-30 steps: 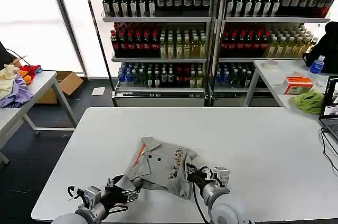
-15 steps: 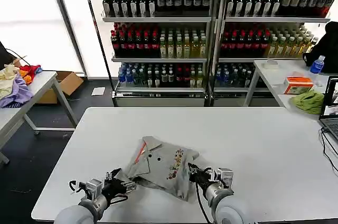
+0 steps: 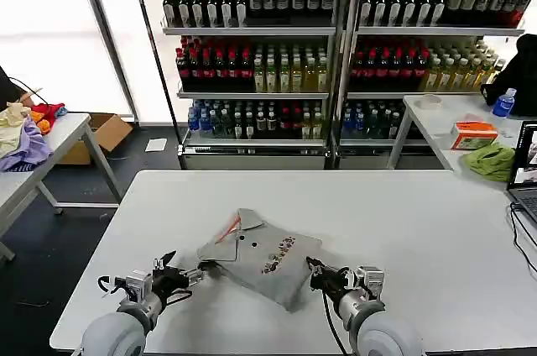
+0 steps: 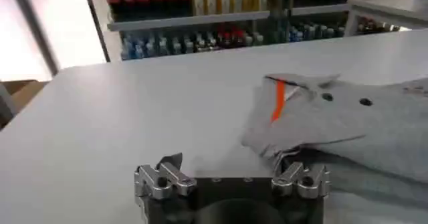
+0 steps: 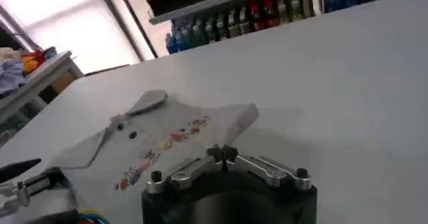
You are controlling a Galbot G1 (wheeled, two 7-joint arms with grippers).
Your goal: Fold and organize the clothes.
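The grey collared shirt (image 3: 262,257) lies as a compact, slightly skewed folded bundle on the near middle of the white table (image 3: 419,222), collar and orange-red placket facing up toward the far left. The left gripper (image 3: 180,274) rests released just off the shirt's near-left corner, grasping nothing, and the right gripper (image 3: 322,276) pinches the near-right edge with its fingers closed together. The fold looks largely done; squaring the bundle and placing it neatly appear to be what is left.

A shop-like test room is indicated by stocked bottle shelves (image 3: 252,45), white desks (image 3: 403,213) and a cardboard box (image 3: 105,133).
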